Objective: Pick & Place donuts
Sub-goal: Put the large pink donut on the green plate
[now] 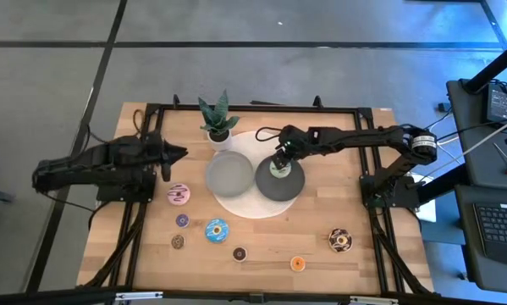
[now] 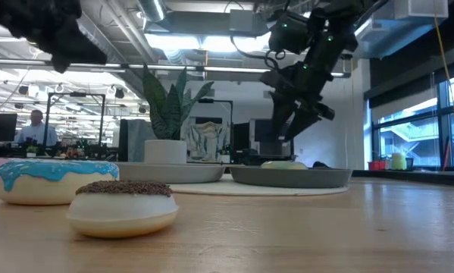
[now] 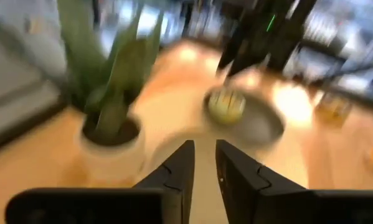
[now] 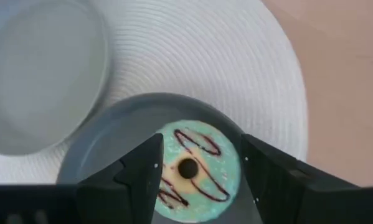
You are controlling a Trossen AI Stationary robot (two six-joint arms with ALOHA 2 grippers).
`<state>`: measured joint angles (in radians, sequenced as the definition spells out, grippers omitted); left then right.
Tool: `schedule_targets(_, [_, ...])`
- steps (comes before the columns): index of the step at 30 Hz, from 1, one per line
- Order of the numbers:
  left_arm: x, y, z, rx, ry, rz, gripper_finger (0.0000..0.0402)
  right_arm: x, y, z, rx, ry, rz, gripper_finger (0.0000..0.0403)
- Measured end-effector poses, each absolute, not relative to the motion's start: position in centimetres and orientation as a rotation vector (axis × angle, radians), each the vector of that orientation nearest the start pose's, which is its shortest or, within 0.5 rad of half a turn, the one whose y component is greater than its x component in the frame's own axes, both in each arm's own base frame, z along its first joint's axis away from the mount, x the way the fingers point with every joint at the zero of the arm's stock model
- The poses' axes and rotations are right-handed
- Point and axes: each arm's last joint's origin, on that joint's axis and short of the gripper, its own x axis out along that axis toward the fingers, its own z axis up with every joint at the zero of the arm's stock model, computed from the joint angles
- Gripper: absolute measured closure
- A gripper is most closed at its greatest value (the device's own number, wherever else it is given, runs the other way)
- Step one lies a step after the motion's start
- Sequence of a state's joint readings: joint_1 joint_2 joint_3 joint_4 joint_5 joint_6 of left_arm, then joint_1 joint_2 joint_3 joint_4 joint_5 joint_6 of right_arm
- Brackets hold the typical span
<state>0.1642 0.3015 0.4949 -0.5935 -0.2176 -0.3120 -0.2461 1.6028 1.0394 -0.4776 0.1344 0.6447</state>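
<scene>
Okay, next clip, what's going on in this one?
Two arms are sorting toy donuts onto plates. The right gripper hangs open just above the dark plate, where a pale green donut already lies below its fingers, not gripped. The left gripper moves near the plant, fingers nearly closed, holding nothing. The light plate has no donut in it. Seven donuts remain on the table, among them the pink one and the blue one.

I find two plates point(image 1: 228, 174) point(image 1: 289, 187) side by side on a round mat point(image 1: 250, 209) at the table's point(image 1: 371, 263) centre; the right one holds a donut point(image 1: 278, 168). A potted plant point(image 1: 217, 121) stands behind them. Seven donuts point(image 1: 216, 230) lie scattered along the front edge.
</scene>
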Motion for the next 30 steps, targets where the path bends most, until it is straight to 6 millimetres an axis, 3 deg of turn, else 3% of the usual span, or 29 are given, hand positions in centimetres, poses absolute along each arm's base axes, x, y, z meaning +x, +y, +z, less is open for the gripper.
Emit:
schedule_targets(5, [9.1, 2.1, 25.8, -0.423, 0.653, 0.531, 0.0362, 29.9, -8.4, 20.3, 0.636, 0.971, -0.709, 0.0189])
schedule_targets(12, [10.5, 2.2, 22.9, -0.598, 1.109, 0.68, 0.0383, 29.5, -8.5, 21.6, 0.618, 0.91, -0.729, 0.0189])
schedule_targets(23, [12.6, 2.3, 21.5, -0.635, 1.244, 0.649, 0.0375, 29.4, -8.5, 22.7, 0.57, 0.854, -0.685, 0.0189])
schedule_targets(30, [12.9, 2.1, 21.2, -0.755, 1.263, 0.672, 0.0315, 29.4, -8.5, 22.7, 0.553, 0.859, -0.676, 0.0189])
